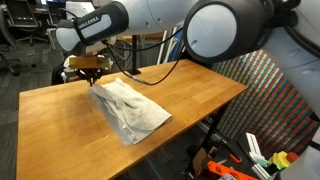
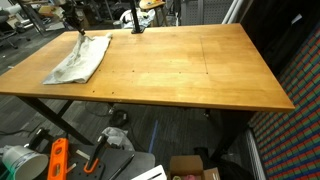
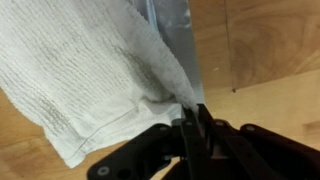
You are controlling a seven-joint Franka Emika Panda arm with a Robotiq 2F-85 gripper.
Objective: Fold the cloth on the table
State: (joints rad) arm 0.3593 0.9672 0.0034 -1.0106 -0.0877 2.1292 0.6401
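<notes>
Wrist view: the end effector (image 3: 190, 128) has its fingers pressed together on a corner of the cloth (image 3: 90, 80). The ribbed weave and hemmed edge can be made out only here.
Exterior view, close: the arm (image 1: 200, 25) leans over the surface (image 1: 200, 95), and the end effector (image 1: 92, 72) meets one end of the crumpled cloth (image 1: 130, 108).
Exterior view, wide: the whole surface (image 2: 200, 70) is in frame, with the cloth (image 2: 80, 60) near a far corner.
Containers: a cardboard box (image 2: 190, 167) sits on the floor below the surface. Its contents are too small to tell.
Surface: a light-brown wooden top on dark legs.
Room: a plain grey carpet (image 1: 265, 95), with office furniture behind the arm.
</notes>
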